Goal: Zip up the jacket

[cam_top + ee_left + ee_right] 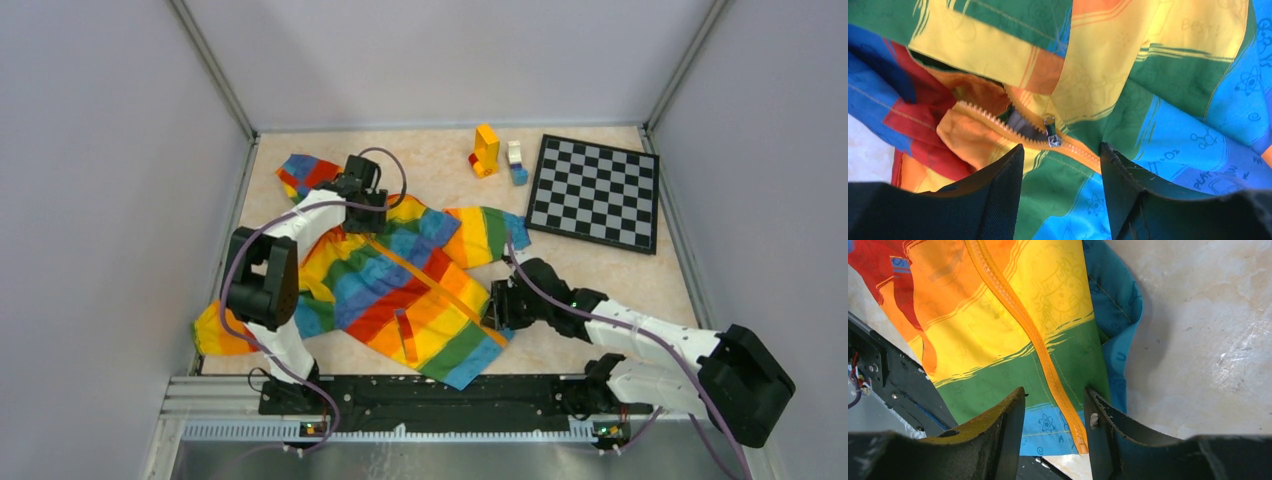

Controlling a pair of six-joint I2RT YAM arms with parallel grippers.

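The rainbow-striped jacket (400,290) lies flat on the table, hood toward the far left and hem toward the near edge. Its orange zipper strip (430,280) runs diagonally down the front. My left gripper (365,215) is open over the collar end. In the left wrist view, the left gripper (1060,147) sits just short of the metal zipper slider (1052,137); the teeth are joined below the slider and spread apart above it. My right gripper (497,308) is open at the hem. In the right wrist view, the right gripper (1054,390) straddles the zipper strip's bottom end (1048,370).
A black and white chessboard (595,190) lies at the far right. An orange block (486,150) and a small white and blue block (516,162) stand at the back. Grey walls enclose the table. The black base rail (430,390) runs along the near edge under the hem.
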